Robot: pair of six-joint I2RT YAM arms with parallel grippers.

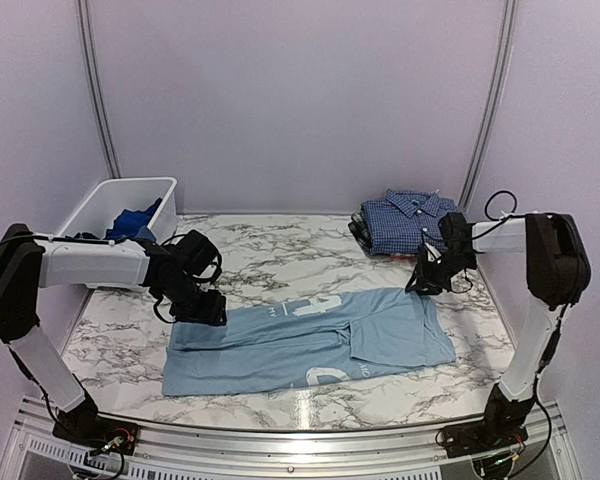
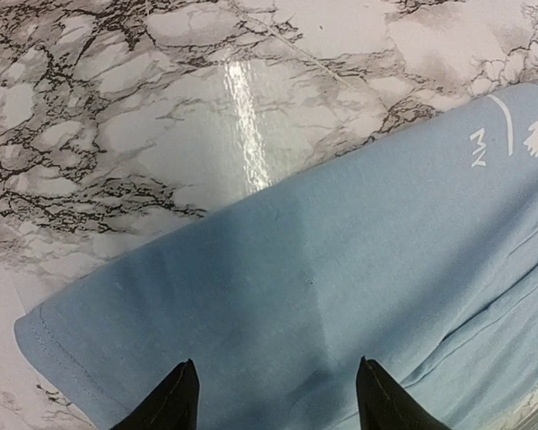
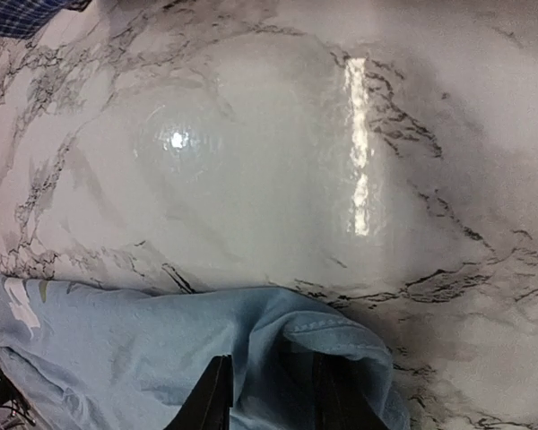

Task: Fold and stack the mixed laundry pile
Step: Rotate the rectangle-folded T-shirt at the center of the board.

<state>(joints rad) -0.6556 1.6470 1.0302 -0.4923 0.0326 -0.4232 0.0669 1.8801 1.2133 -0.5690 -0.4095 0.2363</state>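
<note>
**Mixed laundry pile: holdings by view**

**Top external.**
- Light blue T-shirt (image 1: 310, 340): spread flat at the centre of the marble table (image 1: 270, 255), white print up, with one flap folded over near its right end.
- Navy check shirt (image 1: 405, 220): folded, at the far right of the table, lying on a dark plaid piece (image 1: 359, 231) that shows at its left edge.
- Royal blue garment (image 1: 135, 220): inside the white bin (image 1: 90, 205) at the far left.
- Left gripper (image 1: 205, 310): at the T-shirt's far left corner.
- Right gripper (image 1: 420, 285): at its far right corner.

**Left wrist.**
- Left gripper (image 2: 273, 403): jaws set wide, both tips over smooth blue cloth just inside the stitched hem.
- Nothing is pinched between the tips.
- Bare marble lies beyond.

**Right wrist.**
- Right gripper (image 3: 271, 394): jaws narrow.
- The T-shirt's puckered corner (image 3: 332, 345) runs up into the gap between them.
- Whether the tips actually clamp the cloth cannot be told.
- A sliver of the check shirt (image 3: 22, 13) shows at the top left.
</note>
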